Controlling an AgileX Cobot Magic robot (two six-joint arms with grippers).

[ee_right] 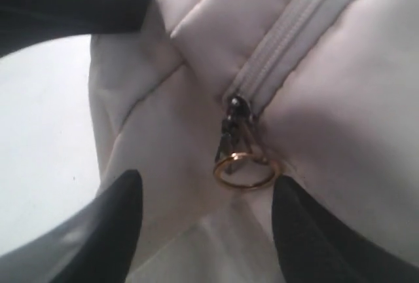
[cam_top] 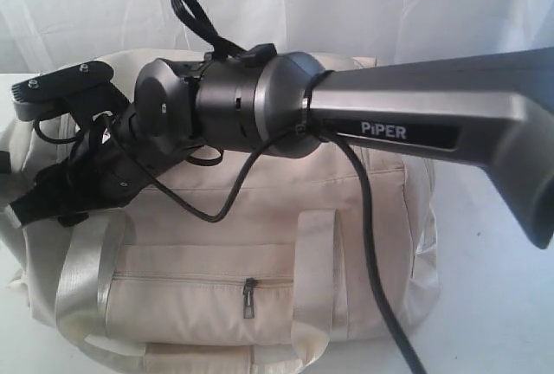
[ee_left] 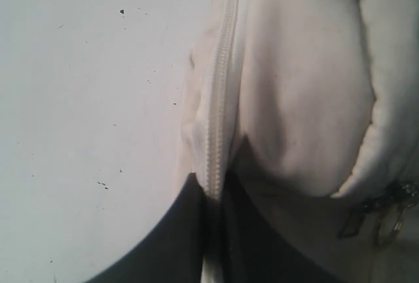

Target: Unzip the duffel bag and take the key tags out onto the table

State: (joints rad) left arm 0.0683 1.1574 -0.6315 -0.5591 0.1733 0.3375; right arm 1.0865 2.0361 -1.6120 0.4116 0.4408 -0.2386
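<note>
Spread over the white surface [cam_top: 498,305]: a big cream duffel bag [cam_top: 286,209], with bare surface showing past its right end. Zip closed wherever visible, so the opening is not yet started.

Reaching across the bag from the right: the long grey right arm [cam_top: 415,106], hiding much of the bag's top. Risk here of dragging the loose black cable [cam_top: 372,244] over the cloth, or of bumping the other arm, with both hands seemingly working at the same end.

Left hand [ee_left: 211,194]: fingers together, pinched on the zip tape at the bag's end, well above the surface. A thin hold on soft cloth, likely to slip under a hard pull, leaving the whole bag to slide along the surface instead of unzipping.

Right hand [ee_right: 206,185]: fingers apart, one on each side of the slider at the end of the zip [ee_right: 288,40], apparently touching nothing. Easy to miss the dark zip pull [ee_right: 230,126] and close on the brass ring [ee_right: 243,171] alone, or on a fold of cloth beside it, then lose hold at the first tug. Also possible: pulling off the zip's line and jamming cloth in the teeth. Safer to close squarely on the pull and draw straight away from the pinched end.

Key tags: nowhere in view, probably inside the bag.
</note>
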